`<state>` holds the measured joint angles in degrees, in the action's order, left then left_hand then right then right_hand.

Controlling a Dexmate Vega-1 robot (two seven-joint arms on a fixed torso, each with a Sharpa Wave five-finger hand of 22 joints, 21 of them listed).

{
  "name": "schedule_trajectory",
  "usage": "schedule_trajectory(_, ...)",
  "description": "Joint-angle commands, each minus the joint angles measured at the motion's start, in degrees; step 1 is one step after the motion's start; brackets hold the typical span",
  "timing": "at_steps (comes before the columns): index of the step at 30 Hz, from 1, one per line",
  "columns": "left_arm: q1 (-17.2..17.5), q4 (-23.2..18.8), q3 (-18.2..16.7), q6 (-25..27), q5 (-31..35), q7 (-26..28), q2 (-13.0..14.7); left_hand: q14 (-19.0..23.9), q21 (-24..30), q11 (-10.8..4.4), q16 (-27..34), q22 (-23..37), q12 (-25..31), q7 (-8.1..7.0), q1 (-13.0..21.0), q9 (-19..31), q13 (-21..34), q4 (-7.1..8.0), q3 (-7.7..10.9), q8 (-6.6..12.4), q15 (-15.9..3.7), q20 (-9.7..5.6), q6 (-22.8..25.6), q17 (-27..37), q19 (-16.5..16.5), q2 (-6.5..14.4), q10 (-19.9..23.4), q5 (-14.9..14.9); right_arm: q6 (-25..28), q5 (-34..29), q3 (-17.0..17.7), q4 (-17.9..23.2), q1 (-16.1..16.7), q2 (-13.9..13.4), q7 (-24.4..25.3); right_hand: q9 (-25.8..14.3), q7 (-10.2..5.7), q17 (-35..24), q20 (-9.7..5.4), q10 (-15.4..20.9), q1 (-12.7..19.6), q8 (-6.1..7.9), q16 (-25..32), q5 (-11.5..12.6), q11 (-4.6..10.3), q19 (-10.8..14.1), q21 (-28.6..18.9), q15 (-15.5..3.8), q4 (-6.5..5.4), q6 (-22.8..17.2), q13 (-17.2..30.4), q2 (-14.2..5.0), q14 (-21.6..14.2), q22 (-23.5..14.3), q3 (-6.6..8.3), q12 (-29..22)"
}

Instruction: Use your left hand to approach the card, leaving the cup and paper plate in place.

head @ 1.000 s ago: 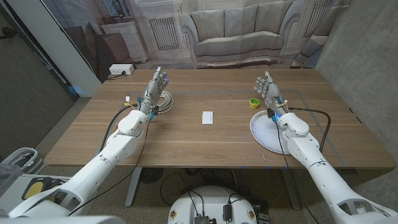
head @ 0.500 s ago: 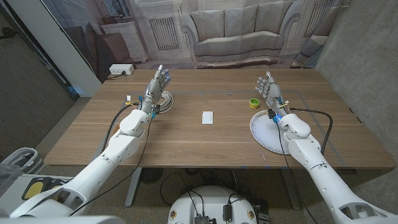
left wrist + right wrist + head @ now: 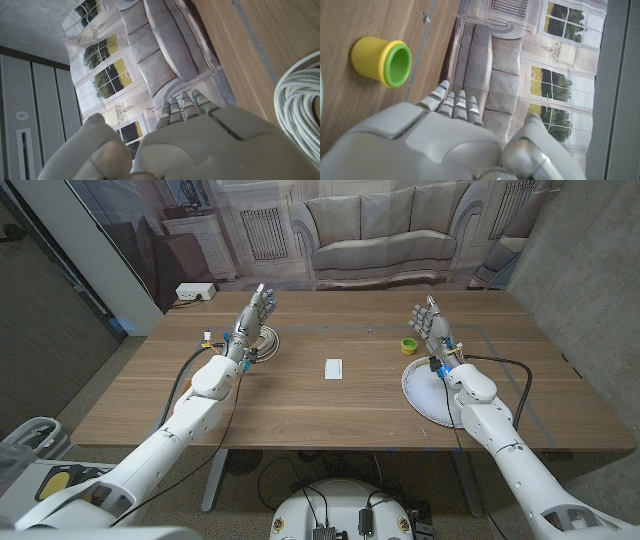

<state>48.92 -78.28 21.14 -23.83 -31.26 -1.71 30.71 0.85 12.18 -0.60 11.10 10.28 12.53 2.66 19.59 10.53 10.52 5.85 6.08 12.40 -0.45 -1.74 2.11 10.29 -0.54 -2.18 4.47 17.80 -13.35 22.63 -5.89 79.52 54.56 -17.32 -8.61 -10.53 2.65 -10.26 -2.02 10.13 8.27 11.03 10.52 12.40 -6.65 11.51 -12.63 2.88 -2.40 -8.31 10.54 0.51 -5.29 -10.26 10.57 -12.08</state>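
Observation:
A small white card point(image 3: 334, 368) lies on the wooden table point(image 3: 300, 410) near its middle. My left hand point(image 3: 256, 313) stands raised over the table's left part, fingers apart and pointing away, holding nothing, well left of the card. The palm side of that left hand point(image 3: 200, 135) fills the lower part of the left wrist view. A yellow cup point(image 3: 408, 346) with a green inside stands right of the card; the cup point(image 3: 382, 61) also appears in the right wrist view. A white paper plate point(image 3: 425, 392) lies under my right forearm. My right hand point(image 3: 430, 322) is raised beside the cup, fingers apart, empty.
A coil of white cable point(image 3: 262, 342) lies just under my left hand; the coil point(image 3: 300, 110) shows beside the hand in the left wrist view. A white power strip point(image 3: 195, 292) sits on the table's far left corner. A printed sofa backdrop point(image 3: 380, 230) stands behind the table.
My left hand has shifted slightly up and to the right. The right hand, card, cup and plate stay where they were.

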Motion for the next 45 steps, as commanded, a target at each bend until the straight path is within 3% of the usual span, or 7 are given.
schedule_trajectory(1, -1.3, 1.6, 0.7, -1.3, 1.4, -1.0, -0.1, 0.0, -0.1, -0.27, 0.0, 0.1, -0.2, -0.21, 0.2, 0.1, 0.2, -0.25, -0.07, -0.31, -0.31, -3.5, 0.3, 0.2, -0.3, 0.0, -0.1, 0.4, -0.3, -0.3, 0.1, -0.6, -0.5, 0.2, 0.1, -0.2, 0.07, -0.2, -0.09, 0.4, 0.1, 0.2, 0.2, -0.1, 0.11, 0.4, 0.2, 0.05, 0.25, -0.3, 0.1, -0.08, -0.5, -0.3, 0.14, -0.2)
schedule_trajectory(25, -0.3, -1.4, 1.4, -4.5, 5.6, 0.1, 1.1, 0.8, -0.1, -0.31, 0.2, 0.1, 0.0, -0.29, 0.4, 0.1, 0.3, -0.3, -0.34, -0.09, -0.31, -3.33, 1.6, 0.2, 0.1, 0.2, 1.1, 0.6, -0.2, -0.4, 0.1, 0.1, -0.6, 0.4, 0.7, -0.2, 0.11, -0.2, -0.09, 0.8, 0.1, 0.21, 0.3, -0.1, 0.11, 0.7, 0.2, -0.03, 0.35, -0.4, 0.1, -0.17, -0.9, -0.3, 0.0, -0.3)
schedule_trajectory(33, 1.1, -4.9, 1.3, -3.0, 9.6, 3.9, 2.8, 1.0, -0.1, -0.39, 0.2, 0.1, 0.0, -0.33, 0.5, 0.1, 0.3, -0.32, -0.42, -0.12, -0.32, -3.29, 1.8, 0.2, 0.2, 0.3, 1.3, 0.6, -0.3, -0.5, 0.0, 0.7, -0.2, 0.5, 1.2, -0.2, 0.11, -0.2, -0.04, 0.9, 0.1, 0.23, 0.3, -0.2, 0.07, 0.8, 0.3, 0.01, 0.38, -0.4, 0.1, -0.21, -1.0, -0.3, -0.03, -0.4)
schedule_trajectory(45, 1.2, -6.0, 1.9, -3.5, 13.8, 6.4, 3.3, 1.5, -0.1, -0.66, 0.2, 0.1, 0.0, -0.49, 0.7, 0.1, 0.3, -0.38, -0.56, -0.12, -0.49, -3.01, 2.2, 0.2, 0.4, 0.4, 1.7, 0.7, -0.8, -0.1, 0.0, 0.0, 0.1, 0.9, 1.3, -0.2, 0.13, -0.2, 0.0, 1.0, 0.1, 0.24, 0.3, -0.2, 0.04, 0.8, 0.3, 0.02, 0.43, -0.5, 0.1, -0.27, -1.0, -0.3, -0.05, -0.3)
